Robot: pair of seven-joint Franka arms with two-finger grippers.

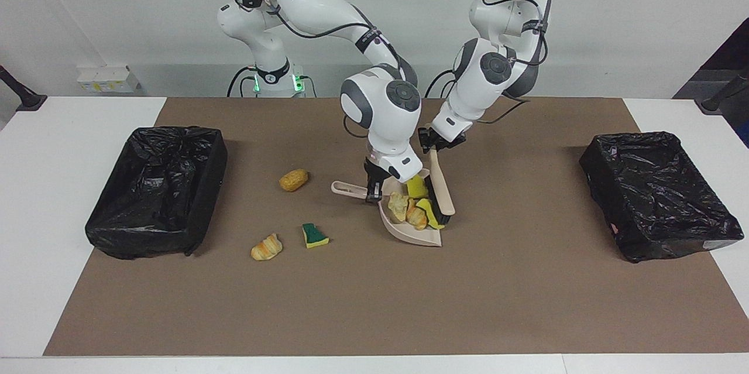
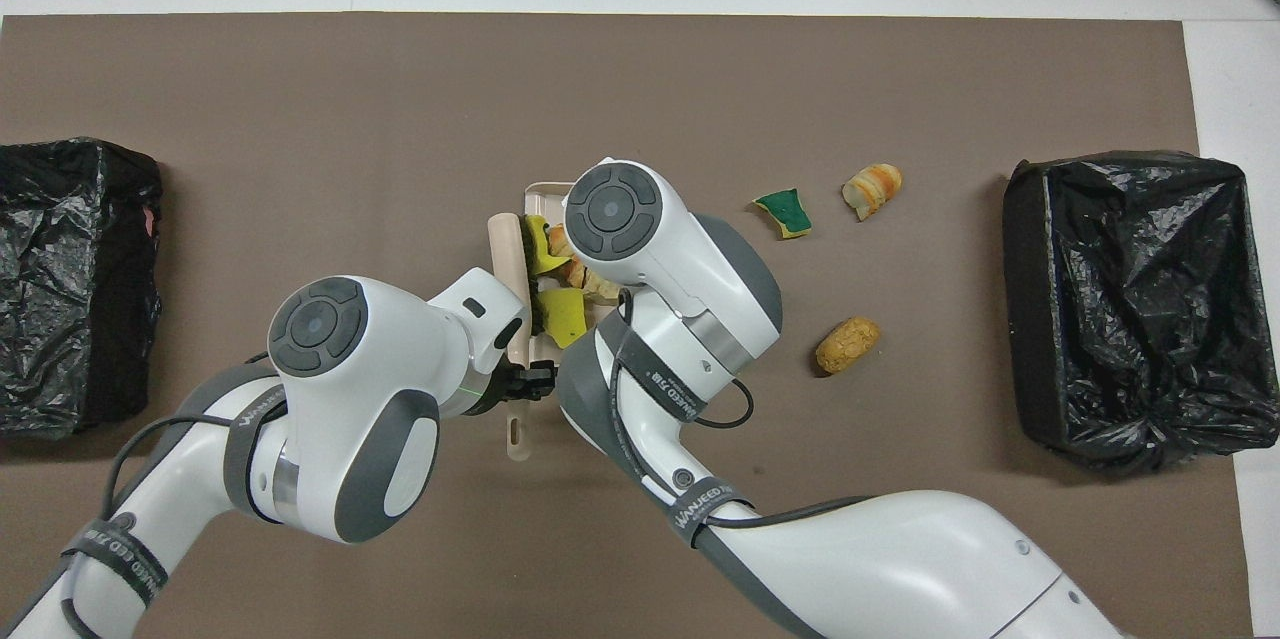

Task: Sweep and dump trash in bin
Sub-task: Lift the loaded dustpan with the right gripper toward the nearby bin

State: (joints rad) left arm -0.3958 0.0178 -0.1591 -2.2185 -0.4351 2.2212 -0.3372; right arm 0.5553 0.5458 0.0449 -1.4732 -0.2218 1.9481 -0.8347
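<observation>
Facing view: the dustpan [image 1: 416, 233], whose handle is clamped by the right end effector [image 1: 373, 191], is seen loaded with light, soft trash [image 1: 412, 210], while the brush [image 1: 440, 181] is clamped by the left end effector [image 1: 433, 146]; three scraps [image 1: 294, 179] are left on the worktop [image 1: 526, 280].

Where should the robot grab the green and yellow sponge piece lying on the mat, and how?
Judging from its pose, the green-and-yellow sponge piece is best gripped across its narrow sides, with the green face up and the yellow one down, coming straight down from above. It lies alone on the brown mat, apart from the croissant-like lump beside it, so fingers should fit on both sides. It looks soft, so a gentle squeeze should do.
</observation>
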